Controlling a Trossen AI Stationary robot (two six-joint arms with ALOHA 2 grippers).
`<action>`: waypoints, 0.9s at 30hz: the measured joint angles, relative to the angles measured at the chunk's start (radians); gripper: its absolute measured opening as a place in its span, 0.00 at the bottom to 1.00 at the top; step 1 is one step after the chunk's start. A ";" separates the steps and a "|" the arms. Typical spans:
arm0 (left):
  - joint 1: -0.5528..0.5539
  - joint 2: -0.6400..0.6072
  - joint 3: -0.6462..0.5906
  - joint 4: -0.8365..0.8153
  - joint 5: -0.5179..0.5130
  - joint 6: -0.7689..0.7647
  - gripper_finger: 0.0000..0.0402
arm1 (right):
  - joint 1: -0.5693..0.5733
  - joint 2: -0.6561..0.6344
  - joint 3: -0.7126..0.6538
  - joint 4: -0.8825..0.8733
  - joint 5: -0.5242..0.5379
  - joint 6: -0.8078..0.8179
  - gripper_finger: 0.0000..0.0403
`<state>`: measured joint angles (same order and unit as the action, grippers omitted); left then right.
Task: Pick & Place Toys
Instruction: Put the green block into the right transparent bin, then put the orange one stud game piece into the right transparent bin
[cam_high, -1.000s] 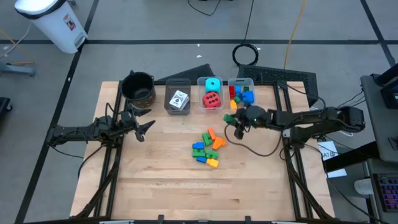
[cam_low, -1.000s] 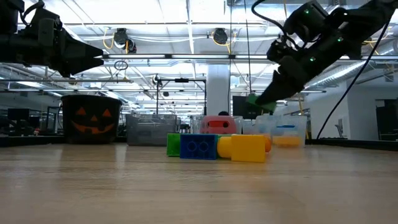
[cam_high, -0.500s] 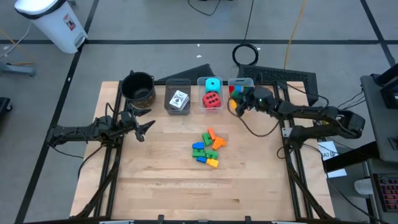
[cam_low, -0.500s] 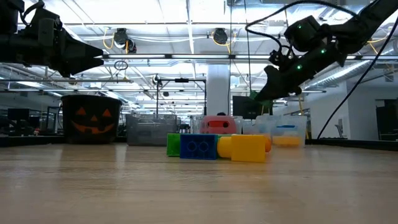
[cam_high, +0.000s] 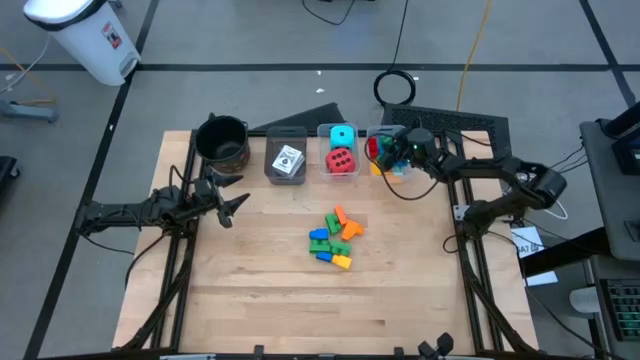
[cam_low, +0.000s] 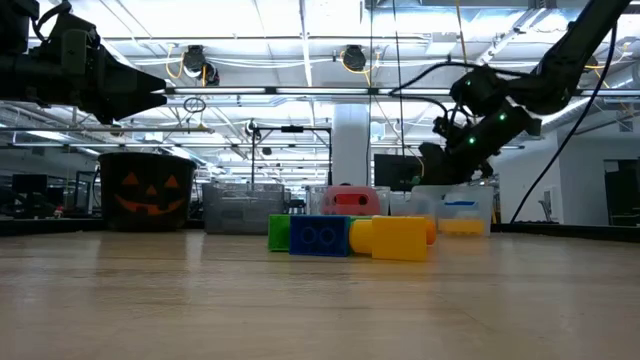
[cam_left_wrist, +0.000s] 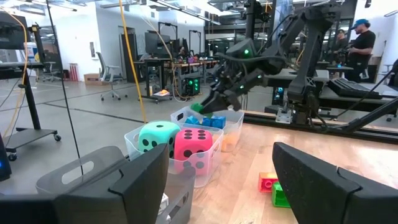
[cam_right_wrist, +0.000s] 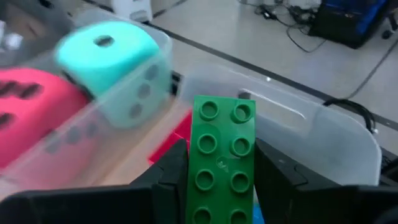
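My right gripper (cam_right_wrist: 221, 186) is shut on a green brick (cam_right_wrist: 221, 155) and hangs over the rightmost clear bin (cam_high: 388, 133) at the table's far edge. In that bin lie blue and red bricks (cam_left_wrist: 214, 121). The bin to its left holds a red dotted cube (cam_high: 341, 160) and a cyan one (cam_high: 342, 135). On the table's middle lies a loose pile of blue, green, orange and yellow bricks (cam_high: 335, 238). My left gripper (cam_high: 235, 205) waits open at the left side, with nothing between its fingers. My right gripper pinches the green brick by its two long sides (cam_right_wrist: 196, 177) between its two fingers. The fingers (cam_right_wrist: 169, 180) lie along the brick and slant down from the table's right side. The brick, studs up, juts out past the fingertips and hangs clear above the bin (cam_left_wrist: 197, 107).
A black pumpkin-faced pot (cam_high: 222, 140) stands at the far left. Beside it, a grey bin (cam_high: 287, 158) holds white cards. A cable (cam_high: 415, 195) trails from my right arm over the table. Bare wood lies near the front edge (cam_high: 320, 310).
My right gripper has swung from beside the brick pile toward the table's far edge, carrying the green brick. It has sunk a little and tipped up nearer level, and now hangs over the rightmost bin. The pile has stayed where it was.
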<state>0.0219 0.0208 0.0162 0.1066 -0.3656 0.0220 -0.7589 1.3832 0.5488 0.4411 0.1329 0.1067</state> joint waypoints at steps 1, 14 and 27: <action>0.000 0.000 0.000 0.000 0.000 0.000 0.73 | -0.008 0.011 0.000 0.004 0.000 -0.008 0.27; 0.000 0.000 0.000 0.000 0.000 0.000 0.73 | -0.041 0.035 0.000 0.072 0.154 -0.102 0.33; 0.000 0.000 0.000 0.000 0.000 0.000 0.73 | -0.038 0.035 0.000 0.063 0.153 -0.120 0.54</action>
<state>0.0219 0.0206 0.0162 0.1070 -0.3658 0.0219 -0.7965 1.4179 0.5488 0.5037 0.2858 -0.0131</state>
